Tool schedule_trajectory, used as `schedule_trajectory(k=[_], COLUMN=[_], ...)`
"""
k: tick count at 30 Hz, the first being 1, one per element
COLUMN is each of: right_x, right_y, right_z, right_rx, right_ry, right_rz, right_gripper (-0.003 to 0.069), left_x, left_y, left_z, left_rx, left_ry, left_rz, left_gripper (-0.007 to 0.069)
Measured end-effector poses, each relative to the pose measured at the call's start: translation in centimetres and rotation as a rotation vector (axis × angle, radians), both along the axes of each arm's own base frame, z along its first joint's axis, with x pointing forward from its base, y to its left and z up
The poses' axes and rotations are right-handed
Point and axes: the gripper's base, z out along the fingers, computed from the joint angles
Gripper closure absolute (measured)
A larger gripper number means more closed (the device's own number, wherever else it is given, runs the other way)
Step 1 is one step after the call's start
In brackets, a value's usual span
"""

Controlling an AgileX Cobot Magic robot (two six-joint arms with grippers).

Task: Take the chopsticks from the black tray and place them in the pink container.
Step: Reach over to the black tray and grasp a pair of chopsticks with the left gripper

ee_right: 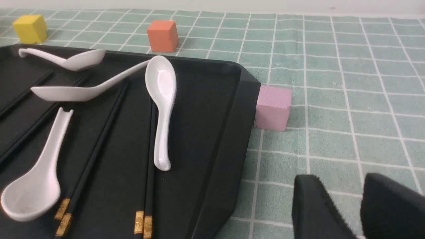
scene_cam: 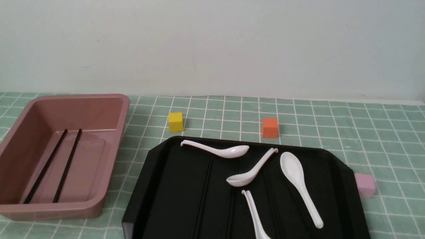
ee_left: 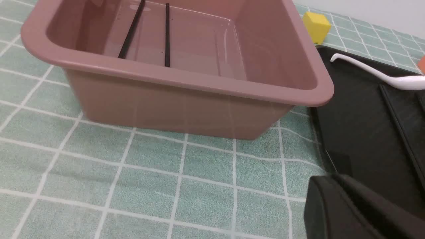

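The pink container (scene_cam: pixel 89 113) stands at the left with two black chopsticks (scene_cam: pixel 67 166) lying on its floor; the left wrist view shows the same two chopsticks (ee_left: pixel 167 36) inside the container (ee_left: pixel 166 106). On the black tray (scene_cam: pixel 172 186), more chopsticks (ee_right: pixel 94 149) with gold-yellow tips lie among the white spoons, and another pair (ee_right: pixel 148 186) lies beside them. My left gripper (ee_left: pixel 335 177) hangs shut and holds nothing, low over the cloth at the tray's (ee_left: pixel 358 126) left edge. My right gripper (ee_right: pixel 357 179) is open and holds nothing, over the cloth right of the tray (ee_right: pixel 206 116). Neither gripper shows in the front view.
Several white spoons (scene_cam: pixel 298 186) lie on the tray, partly over the chopsticks. A yellow cube (scene_cam: pixel 175 121) and an orange cube (scene_cam: pixel 270 127) sit behind the tray. A pale pink cube (ee_right: pixel 273 107) touches the tray's right edge. A green checked cloth covers the table.
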Motion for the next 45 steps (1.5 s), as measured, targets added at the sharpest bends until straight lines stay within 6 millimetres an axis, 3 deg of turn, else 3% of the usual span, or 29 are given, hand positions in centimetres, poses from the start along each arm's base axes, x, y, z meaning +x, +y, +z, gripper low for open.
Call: schedule_trajectory(k=[28, 31, 37, 45], right_x=[0.0, 0.0, 0.0, 0.0], right_y=[0.0, 0.0, 0.0, 0.0], right_z=[0.0, 0.0, 0.0, 0.0], right_rx=[0.000, 0.000, 0.000, 0.000], right_ry=[0.000, 0.000, 0.000, 0.000], right_rz=[0.000, 0.000, 0.000, 0.000], right_gripper=[0.0419, 0.0419, 0.0419, 0.0419], left_x=[0.0, -0.1, -0.2, 0.0], left_y=[0.0, -0.5, -1.8, -1.8], left_z=[0.0, 0.0, 0.6, 1.6], left_rx=[-0.018, -0.225, -0.909, -1.221], left_ry=[0.002, 0.030, 0.147, 0.119], left_rz=[0.002, 0.020, 0.078, 0.105], left_gripper=[0.0585, 0.0581, 0.0573, 0.0566])
